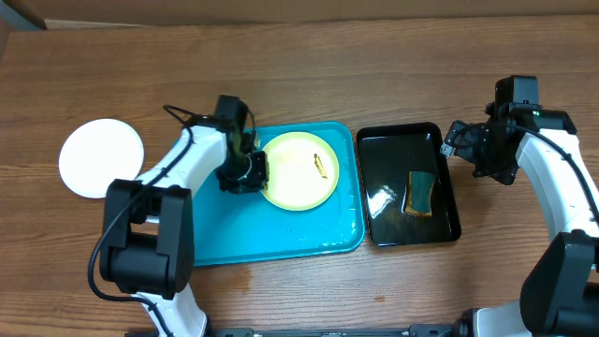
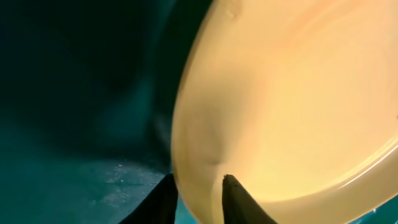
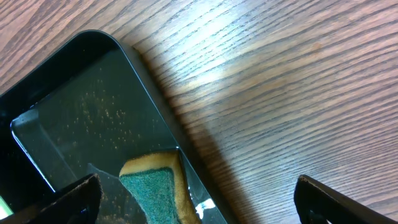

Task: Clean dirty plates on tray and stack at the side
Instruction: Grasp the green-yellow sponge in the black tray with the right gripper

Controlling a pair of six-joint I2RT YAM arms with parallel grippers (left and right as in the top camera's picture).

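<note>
At the bottom of the left wrist view, our left claw [image 2: 198, 180] straddles the rim of the yellow plate [image 2: 292, 106], we think to steady it on the tray [image 2: 74, 93]. Our right claw [image 3: 202, 199] hangs spread wide near the sponge [image 3: 155, 186], which wiping needs; a white plate [image 1: 101, 157] sits at far left overhead.

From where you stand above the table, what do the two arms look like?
The left arm and right arm match: white tube-shaped links between chunky black joints. The left gripper and right gripper are black, with two dark tapering fingers. A thin black cable loops out near the left wrist. No markings are readable.
</note>
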